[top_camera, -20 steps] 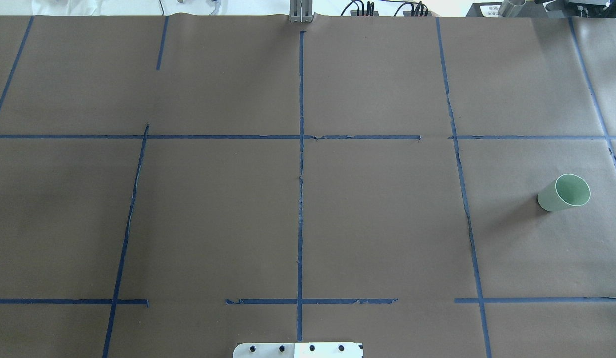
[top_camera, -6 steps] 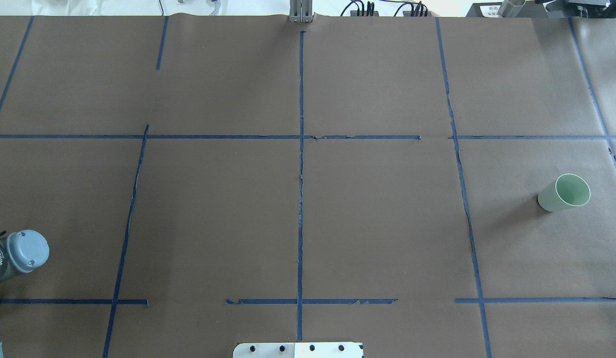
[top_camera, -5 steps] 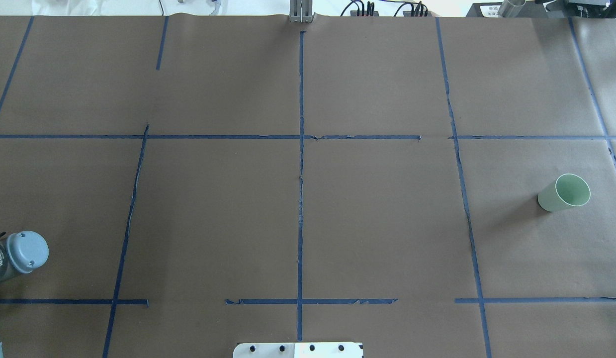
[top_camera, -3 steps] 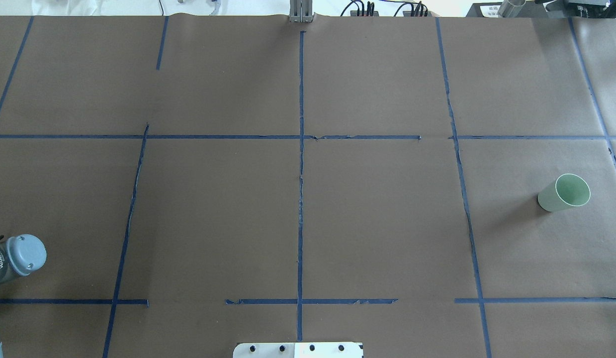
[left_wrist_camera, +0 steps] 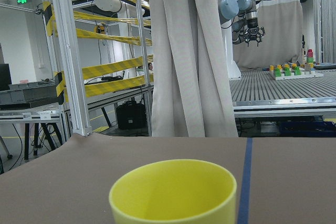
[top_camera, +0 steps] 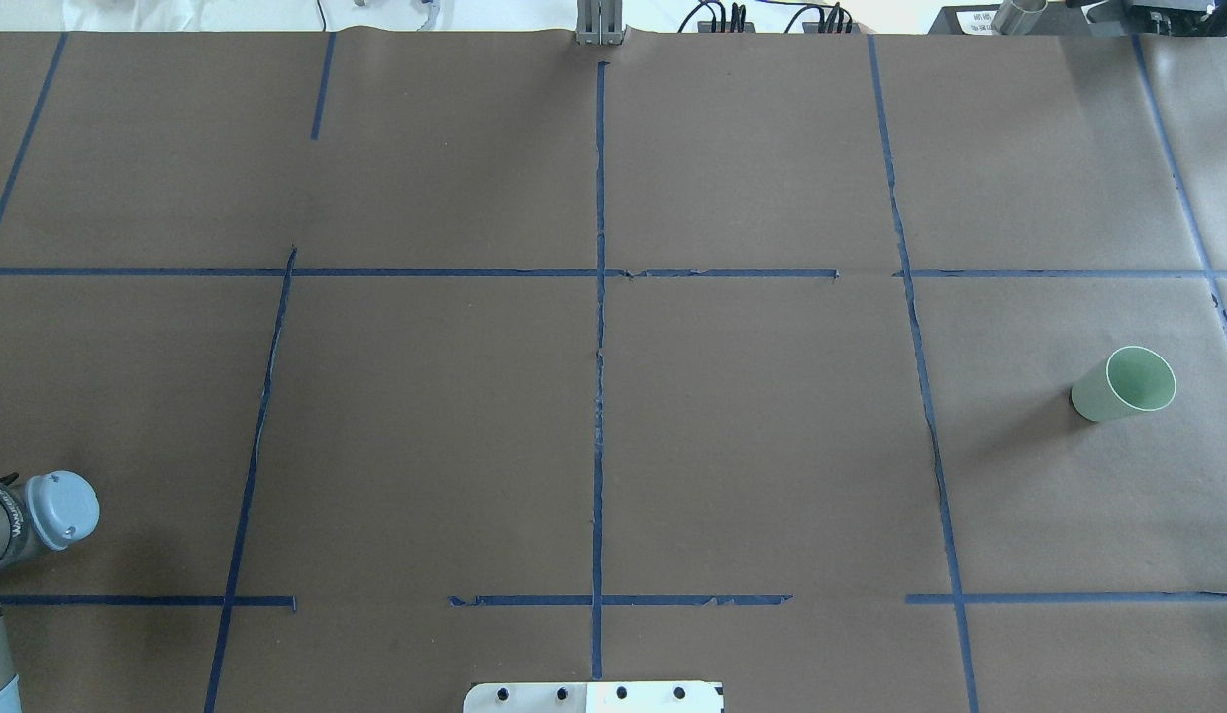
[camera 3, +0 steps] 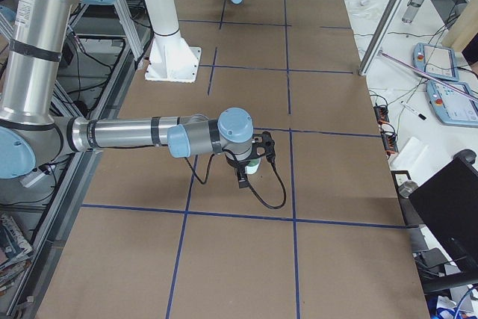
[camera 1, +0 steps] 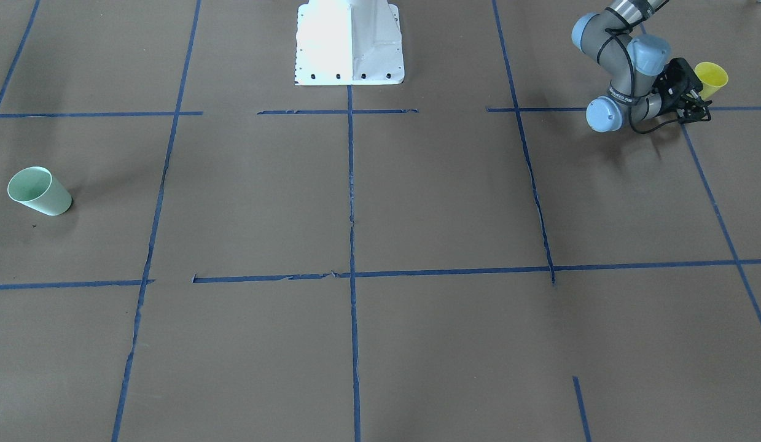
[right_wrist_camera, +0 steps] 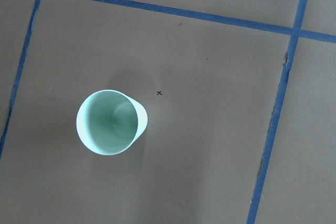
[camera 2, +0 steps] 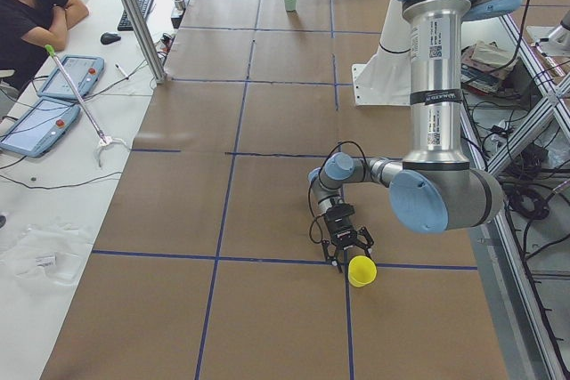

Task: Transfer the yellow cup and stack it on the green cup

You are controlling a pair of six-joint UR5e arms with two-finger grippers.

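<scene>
Since the left claw (camera 2: 349, 252) sits spread and empty just beside the yellow cup (camera 2: 362, 270) on the desk (top_camera: 771, 446), we centre it, straddle the wall, close gently. The green cup (top_camera: 1123, 384) stands far across, under the right claw (camera 3: 254, 156); which way the cup's opening faces we can't tell.

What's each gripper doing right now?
Left gripper: open, beside the yellow cup, holding nothing.
Right gripper: open; it hangs over the green cup.
</scene>
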